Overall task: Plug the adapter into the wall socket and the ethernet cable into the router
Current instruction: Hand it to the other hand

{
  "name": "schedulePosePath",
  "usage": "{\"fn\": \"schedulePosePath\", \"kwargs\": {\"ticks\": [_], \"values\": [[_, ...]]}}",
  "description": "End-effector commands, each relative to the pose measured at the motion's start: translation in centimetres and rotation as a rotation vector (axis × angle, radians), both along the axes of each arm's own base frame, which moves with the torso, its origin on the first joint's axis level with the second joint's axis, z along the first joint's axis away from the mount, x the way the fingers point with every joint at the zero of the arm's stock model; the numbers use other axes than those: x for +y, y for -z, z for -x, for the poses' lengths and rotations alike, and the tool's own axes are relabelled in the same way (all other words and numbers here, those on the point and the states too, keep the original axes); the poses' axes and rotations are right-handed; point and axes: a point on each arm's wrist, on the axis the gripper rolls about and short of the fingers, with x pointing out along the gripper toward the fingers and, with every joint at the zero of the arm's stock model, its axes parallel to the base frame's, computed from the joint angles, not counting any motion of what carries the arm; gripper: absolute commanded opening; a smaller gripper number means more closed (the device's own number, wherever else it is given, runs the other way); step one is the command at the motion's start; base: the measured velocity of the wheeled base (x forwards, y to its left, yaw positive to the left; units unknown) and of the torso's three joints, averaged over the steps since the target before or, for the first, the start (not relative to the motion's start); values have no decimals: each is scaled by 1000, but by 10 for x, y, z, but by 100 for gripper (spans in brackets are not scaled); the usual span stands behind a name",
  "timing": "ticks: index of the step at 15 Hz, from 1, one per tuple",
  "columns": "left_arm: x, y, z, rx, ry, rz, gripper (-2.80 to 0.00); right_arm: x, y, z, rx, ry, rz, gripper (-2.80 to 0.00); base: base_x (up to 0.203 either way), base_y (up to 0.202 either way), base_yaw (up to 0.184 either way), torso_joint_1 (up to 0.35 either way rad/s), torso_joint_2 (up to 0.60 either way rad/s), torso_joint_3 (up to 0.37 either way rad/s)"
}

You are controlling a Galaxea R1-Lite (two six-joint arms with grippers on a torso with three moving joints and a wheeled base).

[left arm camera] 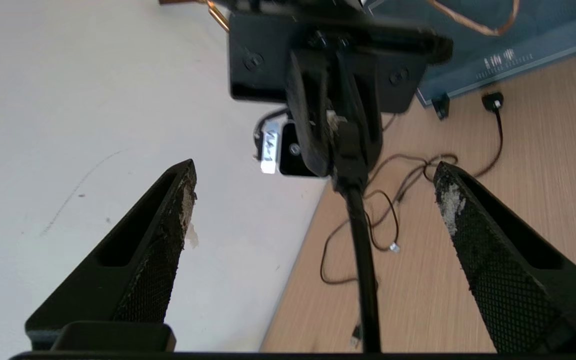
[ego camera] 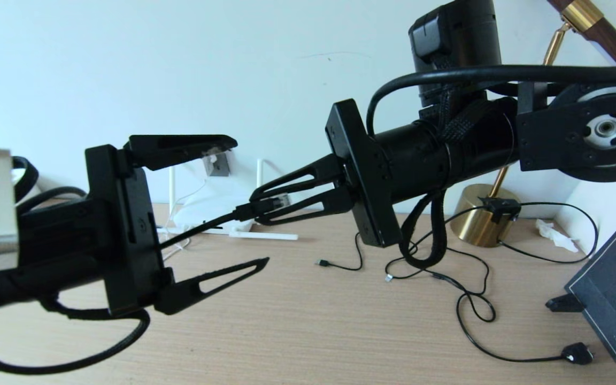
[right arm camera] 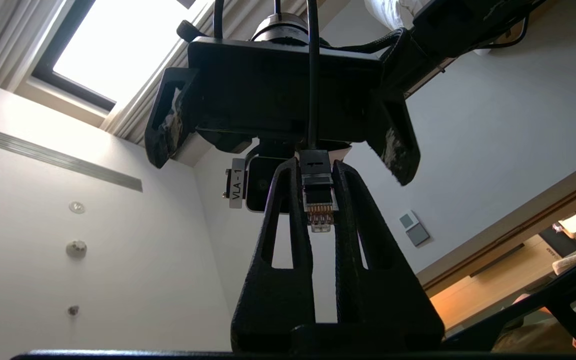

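Pinching the ethernet cable (ego camera: 217, 222) just behind its clear-tipped connector, the right claw (ego camera: 265, 206) is shut on it, and the plug lies along the claw's own long axis, pointing back toward its palm. Just beyond those tips and slightly lower, the router (ego camera: 206, 211) rests flat on the desk (ego camera: 308, 321) with white antennas visible; the coming move is for the open left claw to back away. Which edge carries the ports I cannot tell. The left claw (ego camera: 244, 203) faces the right claw with fingers spread wide around the cable, gripping nothing, and could foul the approach. The wall socket (ego camera: 218, 163) sits beyond the router. Thin black leads trail beneath the right claw.
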Motion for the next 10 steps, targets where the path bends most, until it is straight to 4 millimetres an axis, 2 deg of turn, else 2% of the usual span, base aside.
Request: {"fn": "schedulePosePath", "kwargs": {"ticks": [1,10], "values": [[0,2,1,-2,7,15,0,0,1,0,14,-4,3,-280,0,0,0,0,0,0],[3,7,8,-13,9,25,0,-1,0,-1,13,3,2,-280,0,0,0,0,0,0]]}}
